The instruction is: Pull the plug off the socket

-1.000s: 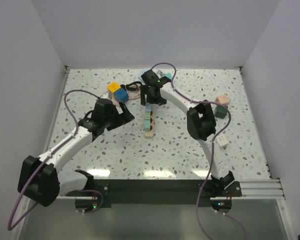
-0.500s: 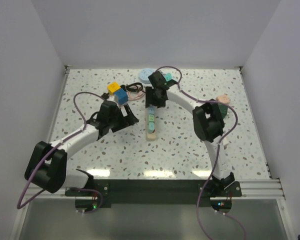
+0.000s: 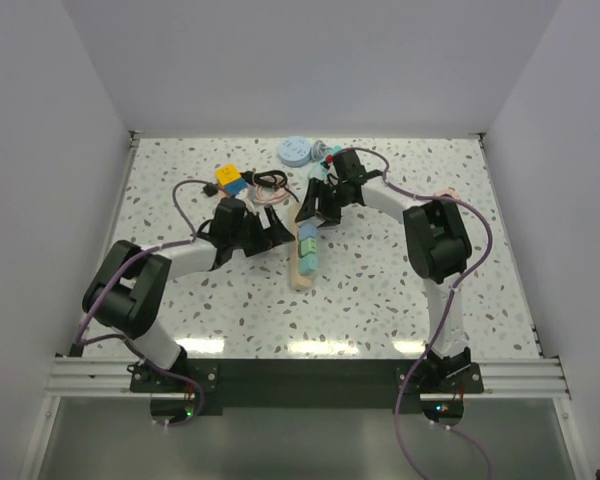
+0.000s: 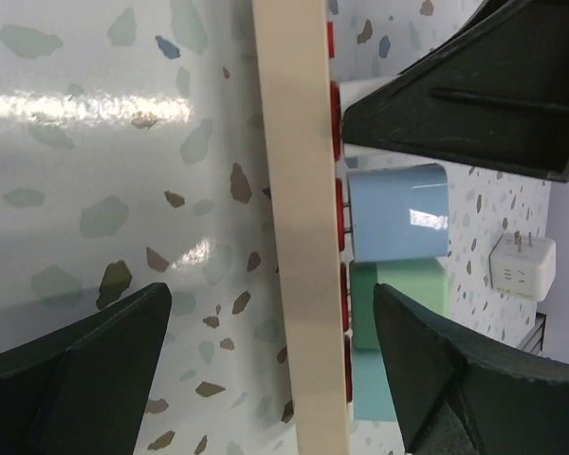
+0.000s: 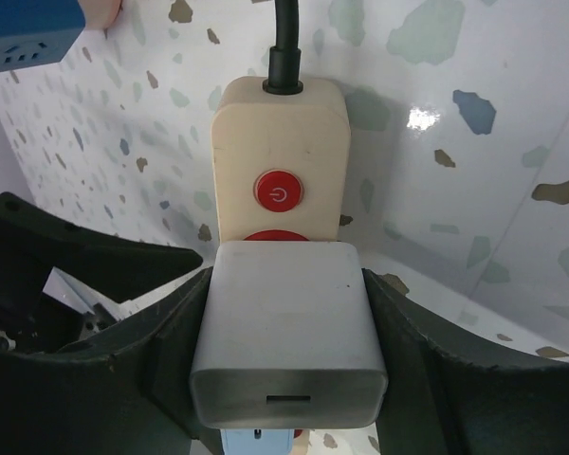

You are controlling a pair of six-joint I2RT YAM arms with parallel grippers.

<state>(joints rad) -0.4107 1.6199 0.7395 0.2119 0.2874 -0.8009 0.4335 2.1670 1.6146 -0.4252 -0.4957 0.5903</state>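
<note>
Grab step looks basically done. The right gripper (image 5: 289, 365) seems clamped on the white plug (image 5: 286, 303), fingers snug on both sides. The plug sits in the end outlet of the socket (image 5: 283, 142), just beside the red power button (image 5: 279, 194). The socket lies mid-worktop (image 3: 380, 290), with a blue plug (image 4: 398, 210) and a green plug (image 4: 403, 284) further along. The left gripper (image 4: 273, 318) is spread wide, straddling the socket, apparently not touching it. The next move probably calls for bracing the socket, then pulling the plug straight out, or the whole thing lifts.
</note>
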